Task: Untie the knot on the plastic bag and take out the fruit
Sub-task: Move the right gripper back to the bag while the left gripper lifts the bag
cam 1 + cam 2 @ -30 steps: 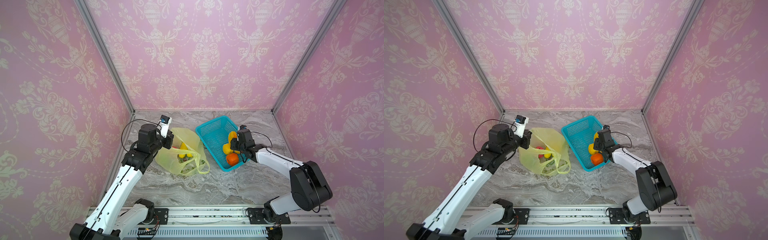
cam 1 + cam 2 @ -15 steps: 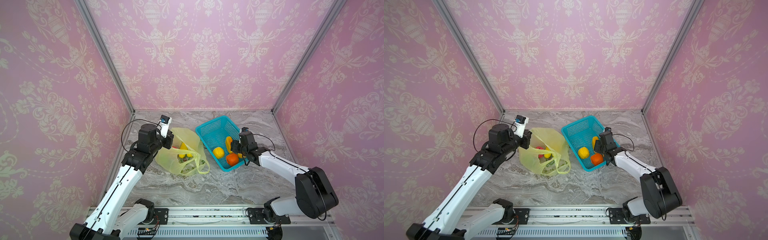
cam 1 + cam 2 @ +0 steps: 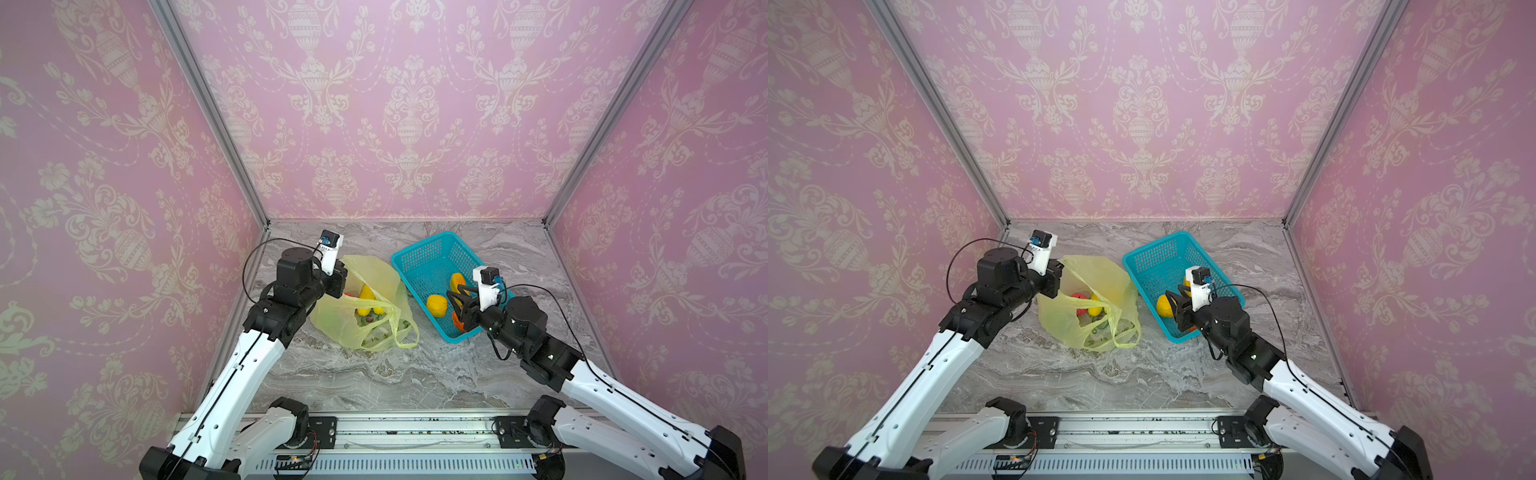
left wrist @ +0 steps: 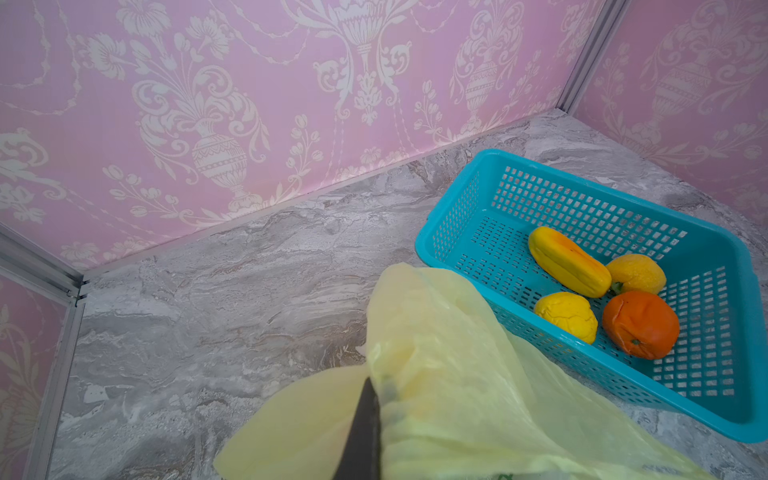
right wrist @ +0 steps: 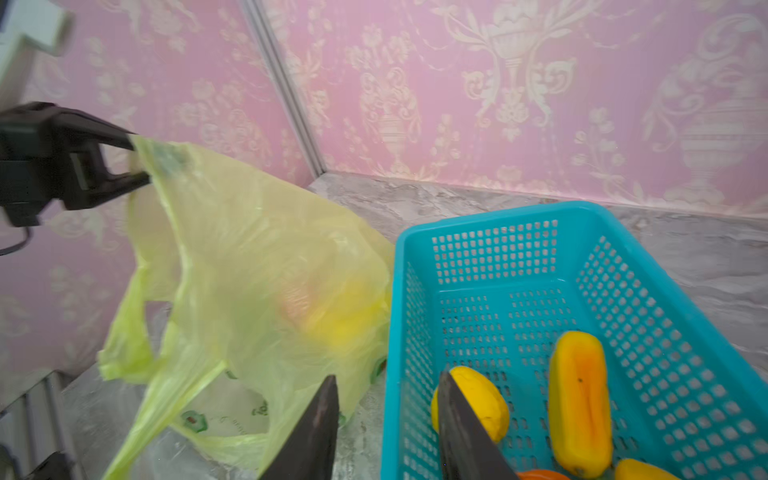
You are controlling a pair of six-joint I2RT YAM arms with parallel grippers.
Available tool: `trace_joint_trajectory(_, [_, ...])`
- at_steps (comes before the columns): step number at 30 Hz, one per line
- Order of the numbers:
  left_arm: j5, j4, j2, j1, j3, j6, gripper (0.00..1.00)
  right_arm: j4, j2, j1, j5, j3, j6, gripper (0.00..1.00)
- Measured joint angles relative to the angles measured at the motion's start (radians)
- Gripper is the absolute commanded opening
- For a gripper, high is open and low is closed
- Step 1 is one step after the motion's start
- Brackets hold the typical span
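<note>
Marble tabletop (image 3: 374,374), pink papered walls (image 3: 415,104). Right gripper (image 3: 457,299) has let a long yellow fruit (image 3: 436,305) drop into the teal basket (image 3: 432,266), centre-right in a top view, and backed off, jaws apart, empty. Four pieces out; more wait in the bag (image 3: 374,274), left of that gripper. Left gripper (image 5: 139,160) stays clamped on the bag's rim, mouth held open.

**Background items in the cell**

Teal perforated plastic basket (image 3: 424,253) (image 3: 1154,253) (image 4: 457,216) (image 5: 494,249), rectangular, sits flat on the grey marble-pattern tabletop (image 3: 374,374) (image 3: 1100,374), skewed to its edges. Bare tabletop lies in front of the basket and behind it, up to the back wall. Pink damask wallpaper (image 3: 409,104) covers the walls on three sides of the basket. Aluminium corner posts: one (image 3: 210,112) behind the basket to its left, one (image 3: 606,112) to its right.
</note>
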Motion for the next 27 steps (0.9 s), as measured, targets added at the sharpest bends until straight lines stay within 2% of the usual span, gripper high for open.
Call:
trace_joint_trajectory(2, [0.0, 0.0, 0.0, 0.0, 0.0, 0.0, 0.0, 0.016, 0.002, 0.057, -0.031, 0.002, -0.042, 0.4])
trace_joint_trajectory(4, [0.0, 0.0, 0.0, 0.0, 0.0, 0.0, 0.0, 0.021, 0.031, 0.111, -0.066, 0.012, -0.083, 0.45])
trace_joint_trajectory(7, [0.0, 0.0, 0.0, 0.0, 0.0, 0.0, 0.0, 0.02, 0.121, 0.189, -0.114, 0.051, -0.135, 0.57])
trace_joint_trajectory(10, [0.0, 0.0, 0.0, 0.0, 0.0, 0.0, 0.0, 0.022, 0.219, 0.237, -0.138, 0.108, -0.143, 0.59])
trace_joint_trajectory(16, [0.0, 0.0, 0.0, 0.0, 0.0, 0.0, 0.0, 0.05, 0.379, 0.247, -0.156, 0.213, -0.098, 0.45])
trace_joint_trajectory(18, [0.0, 0.0, 0.0, 0.0, 0.0, 0.0, 0.0, 0.056, 0.433, 0.253, -0.161, 0.253, -0.077, 0.34])
trace_joint_trajectory(20, [0.0, 0.0, 0.002, 0.0, 0.0, 0.0, 0.0, 0.06, 0.485, 0.259, -0.165, 0.291, -0.058, 0.17])
trace_joint_trajectory(23, [-0.007, 0.0, 0.019, 0.0, 0.001, 0.0, 0.0, 0.07, 0.523, 0.266, -0.161, 0.319, -0.034, 0.01])
trace_joint_trajectory(27, [-0.066, -0.037, 0.108, 0.01, 0.062, -0.009, 0.0, 0.076, 0.53, 0.267, -0.142, 0.344, -0.026, 0.0])
